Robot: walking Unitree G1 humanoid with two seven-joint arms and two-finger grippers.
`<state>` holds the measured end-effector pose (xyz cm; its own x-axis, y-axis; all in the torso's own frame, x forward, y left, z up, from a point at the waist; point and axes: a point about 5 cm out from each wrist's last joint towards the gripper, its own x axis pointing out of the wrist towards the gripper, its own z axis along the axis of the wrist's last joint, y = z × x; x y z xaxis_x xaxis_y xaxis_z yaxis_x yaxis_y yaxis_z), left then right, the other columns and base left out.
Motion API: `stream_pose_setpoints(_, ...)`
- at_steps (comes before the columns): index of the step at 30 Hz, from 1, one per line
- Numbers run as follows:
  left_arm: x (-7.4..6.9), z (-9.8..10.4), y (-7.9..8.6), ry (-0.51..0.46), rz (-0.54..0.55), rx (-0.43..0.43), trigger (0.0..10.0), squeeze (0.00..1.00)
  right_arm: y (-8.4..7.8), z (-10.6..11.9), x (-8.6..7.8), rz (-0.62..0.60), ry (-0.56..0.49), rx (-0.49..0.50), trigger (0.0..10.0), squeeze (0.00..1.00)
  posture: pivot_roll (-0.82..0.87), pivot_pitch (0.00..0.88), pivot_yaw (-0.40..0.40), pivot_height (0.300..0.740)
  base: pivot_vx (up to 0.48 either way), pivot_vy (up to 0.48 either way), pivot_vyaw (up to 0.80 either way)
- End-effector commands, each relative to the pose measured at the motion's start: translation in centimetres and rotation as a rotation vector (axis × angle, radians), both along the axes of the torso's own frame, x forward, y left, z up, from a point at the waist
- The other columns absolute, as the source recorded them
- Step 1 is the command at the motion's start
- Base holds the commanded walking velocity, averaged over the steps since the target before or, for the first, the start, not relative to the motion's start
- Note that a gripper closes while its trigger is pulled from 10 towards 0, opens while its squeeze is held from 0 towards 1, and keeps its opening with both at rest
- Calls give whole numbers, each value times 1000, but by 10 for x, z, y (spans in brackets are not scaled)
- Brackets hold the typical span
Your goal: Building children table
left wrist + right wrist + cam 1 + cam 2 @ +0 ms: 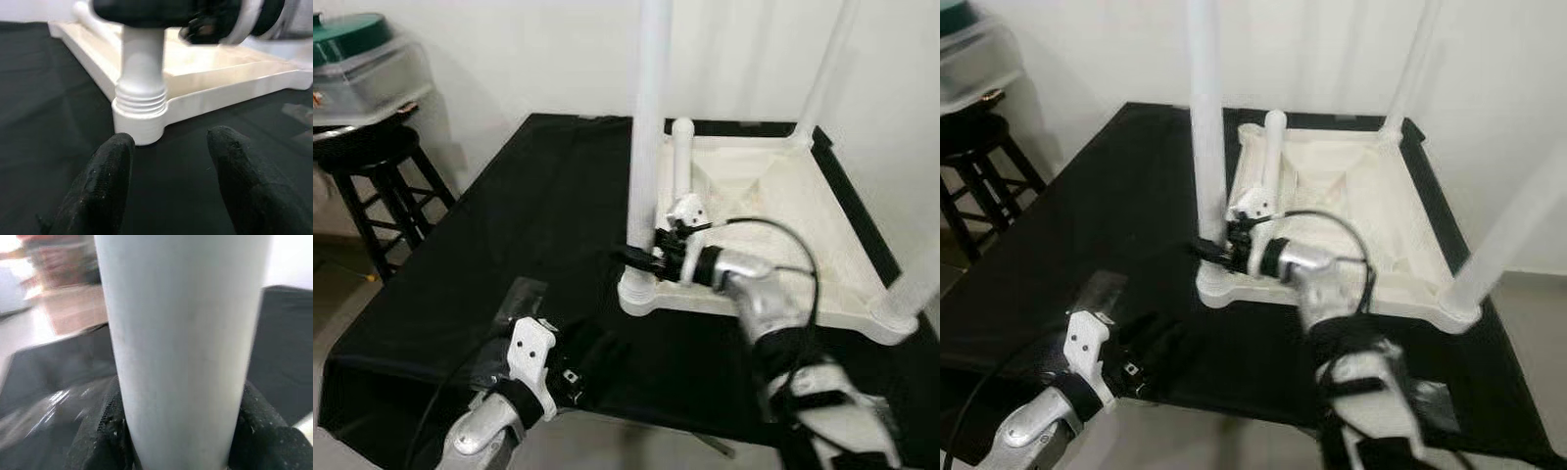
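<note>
On the black cloth (pixel 509 225), right fingers (pixel 254 431) clamp the table leg (pixel 644 147); left fingers (pixel 105 181) apparently spread.

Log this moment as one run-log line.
step: leg fitting | right gripper: shut on near-left leg above its socket | left gripper: open, apart, low before that corner | tabletop: upside down on black cloth

A worktop (pixel 529 206) draped in black cloth carries the things, standing close to a pale wall. On it lies a white children's table top (pixel 773 211), upside down, towards the robot's right and the far edge, its rim resting flat on the cloth. White legs stand upright from its corners, the near left leg (pixel 646 147) seated in its threaded corner socket. One more loose leg (pixel 681 157) lies inside the upturned top.
</note>
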<state>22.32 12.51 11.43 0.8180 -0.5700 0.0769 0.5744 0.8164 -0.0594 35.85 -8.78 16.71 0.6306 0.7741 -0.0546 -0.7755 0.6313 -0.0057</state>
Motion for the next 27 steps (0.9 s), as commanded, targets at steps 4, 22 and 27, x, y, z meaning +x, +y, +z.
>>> stream_pose_setpoints(4,-1,-1,3,2,-2,5,10000,0,17,-51,-26,-240,127,-122,0,0,-24,54,32,740,0,0,0)
stream_pose_setpoints(22,0,0,3,5,3,1,10000,0,41,-6,-40,9,38,34,10000,1000,-4,60,37,740,0,0,0)
stream_pose_setpoints(27,0,0,1,2,4,-3,10000,0,16,15,-34,383,-35,-76,10000,0,-1,61,30,740,0,0,0)
